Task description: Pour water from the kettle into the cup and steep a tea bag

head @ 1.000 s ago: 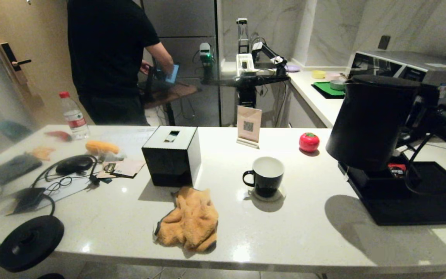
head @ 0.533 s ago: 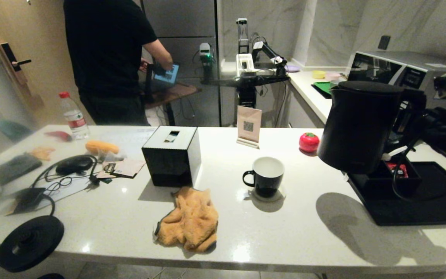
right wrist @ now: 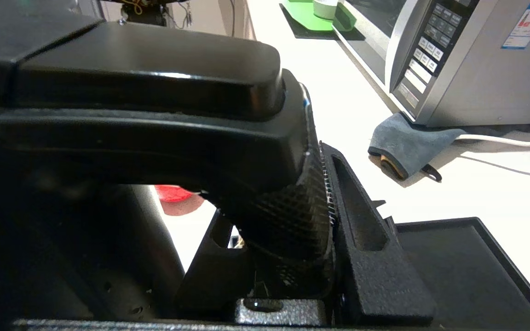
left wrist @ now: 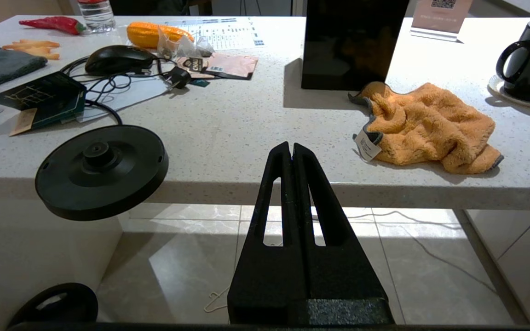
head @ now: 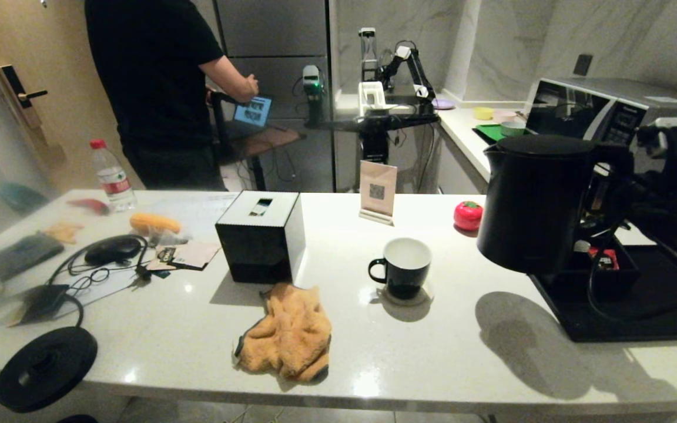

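Note:
The large matte black kettle point(head: 535, 202) hangs upright above the counter's right side, spout toward the left. My right gripper point(head: 616, 176) is shut on its black handle point(right wrist: 164, 110), one finger point(right wrist: 366, 230) pressed to the ribbed grip. The black cup point(head: 403, 267) with its white inside stands on a small coaster, left of and lower than the kettle; no water shows in it. My left gripper point(left wrist: 291, 146) is shut and empty, parked just out past the counter's front edge. I cannot pick out the tea bag with certainty.
A black tray point(head: 638, 305) with a small box and a red sachet point(head: 606, 258) lies under the kettle. A black tissue box point(head: 259, 235), orange cloth point(head: 285, 332), round kettle base point(head: 44, 367), red tomato point(head: 469, 215) and card stand point(head: 378, 191) sit on the counter. A person stands behind.
The kettle has moved left and down toward the cup in my right gripper and has come from a tilt to upright. The left arm has not moved.

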`<state>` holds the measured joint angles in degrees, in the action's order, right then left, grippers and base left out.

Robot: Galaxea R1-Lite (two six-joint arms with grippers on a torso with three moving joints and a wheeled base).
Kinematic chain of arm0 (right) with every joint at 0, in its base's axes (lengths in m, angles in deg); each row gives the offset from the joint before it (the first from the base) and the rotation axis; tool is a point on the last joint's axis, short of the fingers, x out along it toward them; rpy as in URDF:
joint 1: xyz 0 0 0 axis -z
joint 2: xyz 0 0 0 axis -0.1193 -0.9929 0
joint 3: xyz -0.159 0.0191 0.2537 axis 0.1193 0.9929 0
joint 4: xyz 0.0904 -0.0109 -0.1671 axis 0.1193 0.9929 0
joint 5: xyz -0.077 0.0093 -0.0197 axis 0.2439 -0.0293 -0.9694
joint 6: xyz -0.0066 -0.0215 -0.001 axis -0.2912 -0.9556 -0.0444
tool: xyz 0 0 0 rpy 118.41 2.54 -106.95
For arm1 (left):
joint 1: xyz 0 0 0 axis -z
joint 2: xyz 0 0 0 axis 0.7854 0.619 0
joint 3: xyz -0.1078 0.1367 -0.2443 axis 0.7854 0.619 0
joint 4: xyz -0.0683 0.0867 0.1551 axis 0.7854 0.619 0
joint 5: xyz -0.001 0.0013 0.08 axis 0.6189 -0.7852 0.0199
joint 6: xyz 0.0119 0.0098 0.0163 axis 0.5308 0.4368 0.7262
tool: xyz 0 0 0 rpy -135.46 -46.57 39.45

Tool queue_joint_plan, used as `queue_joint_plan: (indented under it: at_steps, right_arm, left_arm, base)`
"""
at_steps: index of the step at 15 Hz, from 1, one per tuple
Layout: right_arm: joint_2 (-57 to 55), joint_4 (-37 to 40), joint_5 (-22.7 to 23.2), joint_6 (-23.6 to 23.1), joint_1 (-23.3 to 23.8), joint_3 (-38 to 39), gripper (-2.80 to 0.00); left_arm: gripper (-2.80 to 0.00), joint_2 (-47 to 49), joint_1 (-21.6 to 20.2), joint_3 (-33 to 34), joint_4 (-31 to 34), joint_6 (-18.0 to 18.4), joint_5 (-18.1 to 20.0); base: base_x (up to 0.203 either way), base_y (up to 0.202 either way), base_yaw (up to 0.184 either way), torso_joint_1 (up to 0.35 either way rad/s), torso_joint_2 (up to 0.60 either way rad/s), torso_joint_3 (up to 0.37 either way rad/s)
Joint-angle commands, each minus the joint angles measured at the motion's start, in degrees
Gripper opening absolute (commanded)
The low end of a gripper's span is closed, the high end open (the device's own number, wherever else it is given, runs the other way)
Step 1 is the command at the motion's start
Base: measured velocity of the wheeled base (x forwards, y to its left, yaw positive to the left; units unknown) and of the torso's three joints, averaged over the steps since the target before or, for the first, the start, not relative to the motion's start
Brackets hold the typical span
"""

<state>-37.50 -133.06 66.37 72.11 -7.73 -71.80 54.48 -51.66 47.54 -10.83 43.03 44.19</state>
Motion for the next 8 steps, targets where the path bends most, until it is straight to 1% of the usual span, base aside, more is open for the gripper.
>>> queue_joint_plan:
  at_steps: [1,5,8]
  right_arm:
    - [0.1,-0.5,-0.7,-1.1,-1.2,0.8,-2.8]
    - [-0.1,-0.8,-0.7,-3.2,-1.7,1.2,-2.8]
    - [-0.9,-0.9,-0.8,-4.1,-3.3,1.7,-2.8]
  left_arm:
    - [-2.8,0.0,0.0,0.0,0.0,0.0,0.0]
    - [-2.8,0.0,0.0,0.0,0.0,0.0,0.0]
    - [-2.8,0.0,0.0,0.0,0.0,0.0,0.0]
  base:
    - [0.0,0.0,0.0,0.0,0.0,0.0]
    - [0.0,0.0,0.0,0.0,0.0,0.0]
    - [0.0,0.0,0.0,0.0,0.0,0.0]
